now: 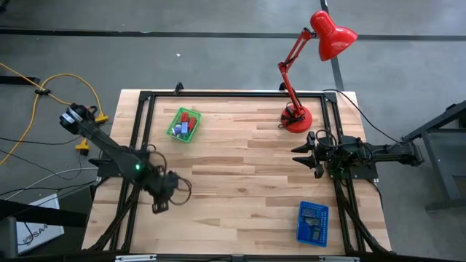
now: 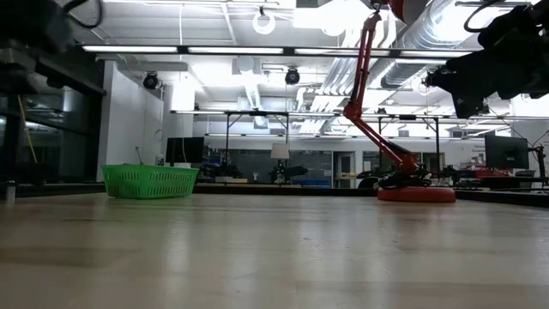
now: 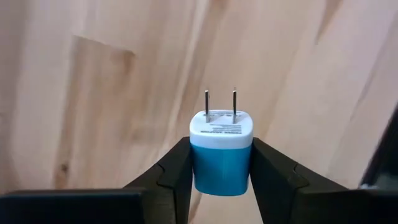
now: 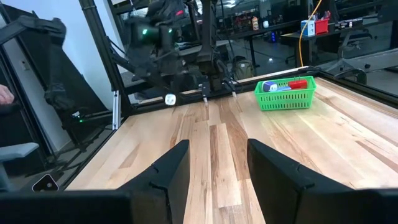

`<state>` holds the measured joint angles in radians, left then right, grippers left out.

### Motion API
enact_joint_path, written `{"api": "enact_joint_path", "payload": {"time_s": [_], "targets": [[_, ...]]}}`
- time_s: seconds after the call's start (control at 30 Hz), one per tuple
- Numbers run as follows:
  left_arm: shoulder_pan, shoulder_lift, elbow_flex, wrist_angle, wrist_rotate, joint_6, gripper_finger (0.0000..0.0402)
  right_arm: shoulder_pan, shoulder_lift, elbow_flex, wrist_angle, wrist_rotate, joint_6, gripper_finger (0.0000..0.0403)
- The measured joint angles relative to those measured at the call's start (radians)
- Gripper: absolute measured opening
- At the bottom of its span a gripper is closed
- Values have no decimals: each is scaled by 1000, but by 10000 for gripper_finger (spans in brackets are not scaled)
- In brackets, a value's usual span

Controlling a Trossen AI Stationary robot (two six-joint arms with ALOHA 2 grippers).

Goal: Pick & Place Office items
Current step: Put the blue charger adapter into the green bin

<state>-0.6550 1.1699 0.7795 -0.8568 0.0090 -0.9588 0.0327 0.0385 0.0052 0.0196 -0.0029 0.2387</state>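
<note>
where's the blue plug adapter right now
The blue plug adapter is clamped in the left gripper, prongs pointing away, over the table's near-left part, well apart from the green tray.

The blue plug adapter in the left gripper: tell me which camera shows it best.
The left wrist view: the blue plug adapter sits near the middle of the frame, white prong end forward, clamped between the left gripper fingers. In the high view the left gripper hides it; the right wrist view shows only a small white speck; the low view misses it.
</note>
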Motion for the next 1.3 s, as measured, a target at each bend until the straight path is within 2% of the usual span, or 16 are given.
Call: {"api": "enact_joint_path", "payload": {"time_s": [0.1, 0.27, 0.63, 0.9, 1.07, 1.3], "targets": [[64, -45, 0, -28, -11, 1, 119, 0, 0, 0, 0, 0, 0, 146], [218, -47, 0, -36, -18, 30, 119, 0, 0, 0, 0, 0, 0, 146], [741, -87, 0, -23, -59, 342, 119, 0, 0, 0, 1, 0, 0, 146], [1060, -88, 0, 5, -94, 504, 119, 0, 0, 0, 3, 0, 0, 146], [1192, -88, 0, 90, -97, 584, 119, 0, 0, 0, 4, 0, 0, 146], [1290, -45, 1, 125, -120, 700, 119, 0, 0, 0, 5, 0, 0, 146]]}}
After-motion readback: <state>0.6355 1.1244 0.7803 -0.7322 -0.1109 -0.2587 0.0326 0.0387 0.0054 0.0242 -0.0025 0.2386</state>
